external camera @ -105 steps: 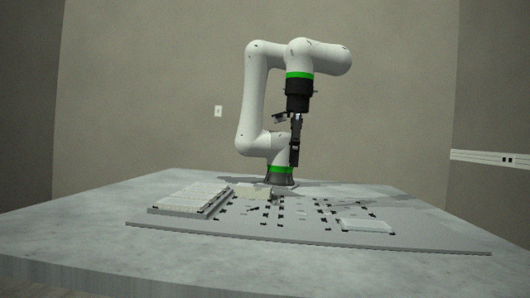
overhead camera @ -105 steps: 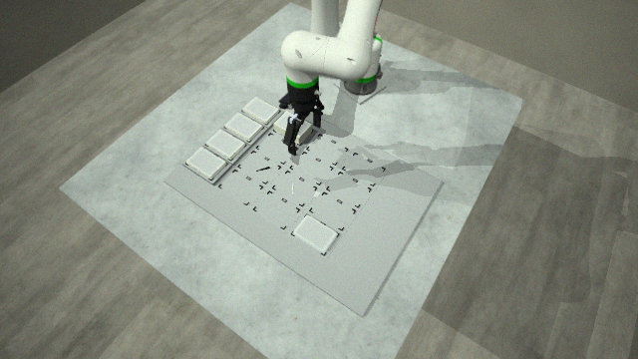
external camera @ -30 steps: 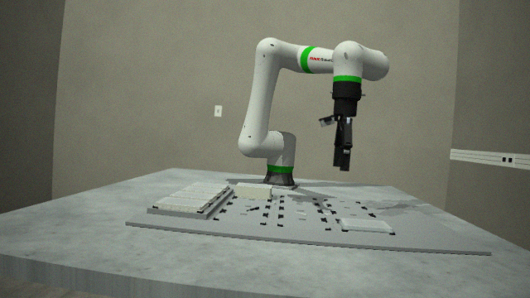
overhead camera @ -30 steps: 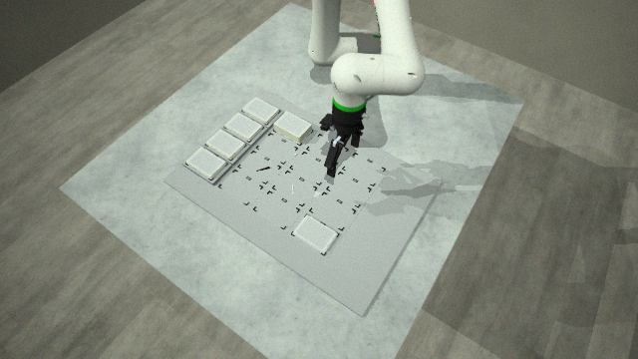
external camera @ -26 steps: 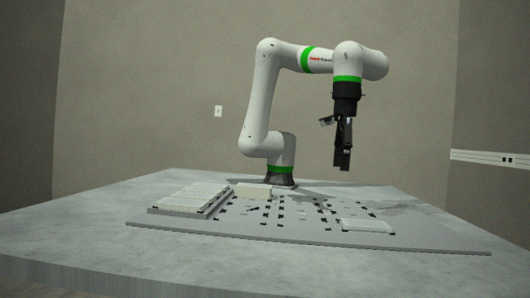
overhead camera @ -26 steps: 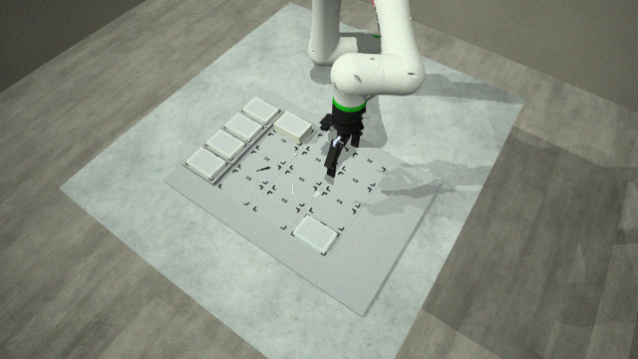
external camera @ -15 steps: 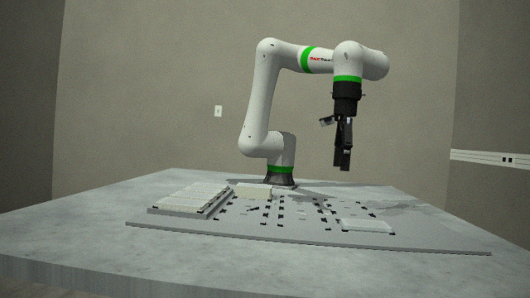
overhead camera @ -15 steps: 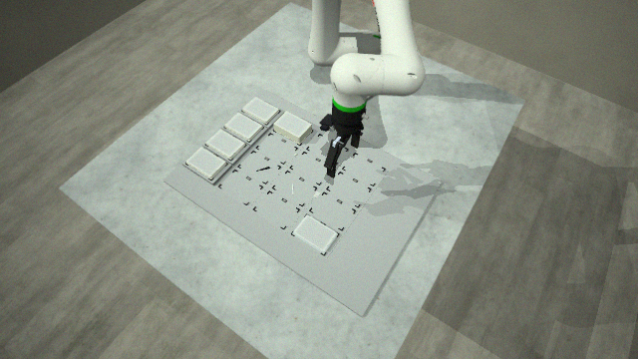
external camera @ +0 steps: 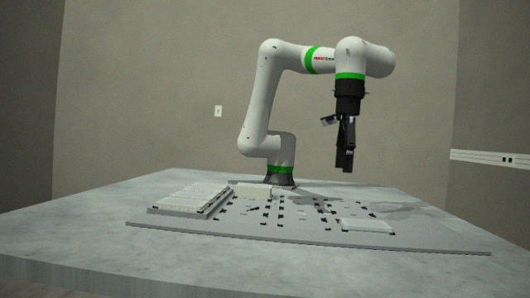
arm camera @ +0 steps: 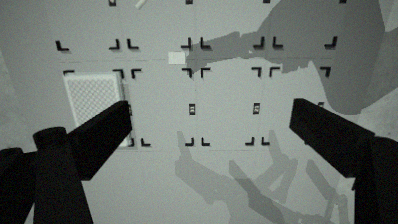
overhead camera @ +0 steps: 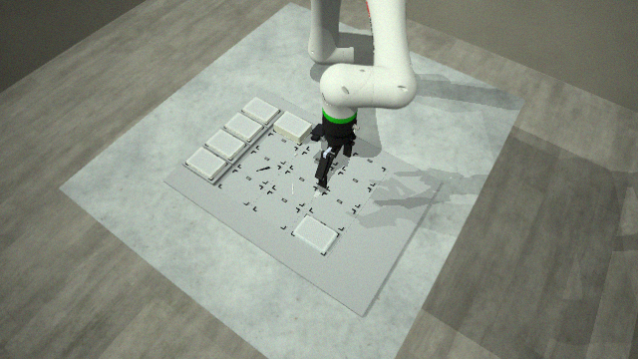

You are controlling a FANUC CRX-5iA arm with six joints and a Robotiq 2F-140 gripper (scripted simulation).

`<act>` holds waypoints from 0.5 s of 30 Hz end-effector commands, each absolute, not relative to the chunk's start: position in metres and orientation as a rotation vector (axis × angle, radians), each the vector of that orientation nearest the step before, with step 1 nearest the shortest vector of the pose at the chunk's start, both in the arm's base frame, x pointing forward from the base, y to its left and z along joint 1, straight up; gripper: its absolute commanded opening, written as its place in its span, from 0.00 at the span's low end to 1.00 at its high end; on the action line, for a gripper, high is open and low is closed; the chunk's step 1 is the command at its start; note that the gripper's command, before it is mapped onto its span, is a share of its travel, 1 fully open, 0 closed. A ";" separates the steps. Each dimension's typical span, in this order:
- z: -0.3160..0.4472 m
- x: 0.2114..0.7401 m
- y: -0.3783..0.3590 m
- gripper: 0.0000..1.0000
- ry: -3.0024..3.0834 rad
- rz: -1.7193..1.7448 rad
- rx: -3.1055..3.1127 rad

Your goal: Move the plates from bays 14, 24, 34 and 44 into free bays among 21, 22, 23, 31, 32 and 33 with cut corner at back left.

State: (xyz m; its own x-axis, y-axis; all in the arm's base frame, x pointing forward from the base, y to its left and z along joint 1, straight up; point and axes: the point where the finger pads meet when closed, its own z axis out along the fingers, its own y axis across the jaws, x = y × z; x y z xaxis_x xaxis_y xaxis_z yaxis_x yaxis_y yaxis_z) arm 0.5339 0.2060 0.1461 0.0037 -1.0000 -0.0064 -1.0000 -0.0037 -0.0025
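Hovering above the desk (overhead camera: 224, 239) (external camera: 124, 257) (arm camera: 7, 105), the hand (overhead camera: 335, 170) (external camera: 344, 169) (arm camera: 210, 114) is being held wide open, released, while four plates (overhead camera: 225, 145) (external camera: 186, 203) are being carried by the raised strip (overhead camera: 228, 171) (external camera: 178, 213), well apart to its right.

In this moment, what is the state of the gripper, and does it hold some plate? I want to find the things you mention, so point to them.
Gripper (overhead camera: 323, 172) (external camera: 344, 170) (arm camera: 210, 114): open, holding nothing, above the deck.

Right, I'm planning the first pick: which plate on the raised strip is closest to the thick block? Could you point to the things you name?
The plate in bay 14 (overhead camera: 260, 110) (external camera: 212, 186), at the row's far end in the exterior view; only it sits directly beside the block (overhead camera: 292, 126) (external camera: 253, 191).
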 end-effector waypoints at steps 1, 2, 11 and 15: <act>0.147 0.549 0.206 1.00 2.212 0.004 -2.221; 0.147 0.549 0.206 1.00 2.212 0.004 -2.221; 0.147 0.581 0.206 1.00 2.212 0.004 -2.221; 0.147 0.592 0.206 1.00 2.212 0.004 -2.221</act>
State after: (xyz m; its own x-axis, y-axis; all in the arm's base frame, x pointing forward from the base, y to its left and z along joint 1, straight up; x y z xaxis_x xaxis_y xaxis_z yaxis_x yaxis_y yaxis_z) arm 0.5853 0.2061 0.1461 0.0037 -1.0000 -0.0065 -1.0000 -0.0036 -0.0028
